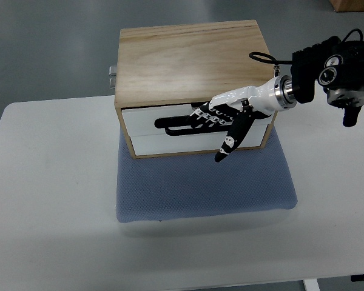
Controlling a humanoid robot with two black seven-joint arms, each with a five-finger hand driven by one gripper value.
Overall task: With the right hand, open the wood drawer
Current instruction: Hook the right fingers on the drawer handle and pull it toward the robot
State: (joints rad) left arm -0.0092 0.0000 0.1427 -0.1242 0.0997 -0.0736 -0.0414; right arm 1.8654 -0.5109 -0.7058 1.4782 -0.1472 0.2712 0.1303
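Observation:
A light wood drawer box [188,60] stands on a blue mat, with two white drawer fronts facing me. The upper drawer front [139,118] carries a long black handle [173,125]. My right hand [213,121] reaches in from the right edge on a black and silver arm. Its white-and-black fingers [209,113] are hooked over the right end of that handle. The thumb [230,140] points down across the lower drawer front [176,144]. Both drawers look flush with the box. The left hand does not show.
The blue padded mat [206,188] lies on a white table [48,200] and reaches well in front of the box. A small metal fitting [112,74] sticks out at the box's back left. A cardboard corner [353,5] shows at the top right.

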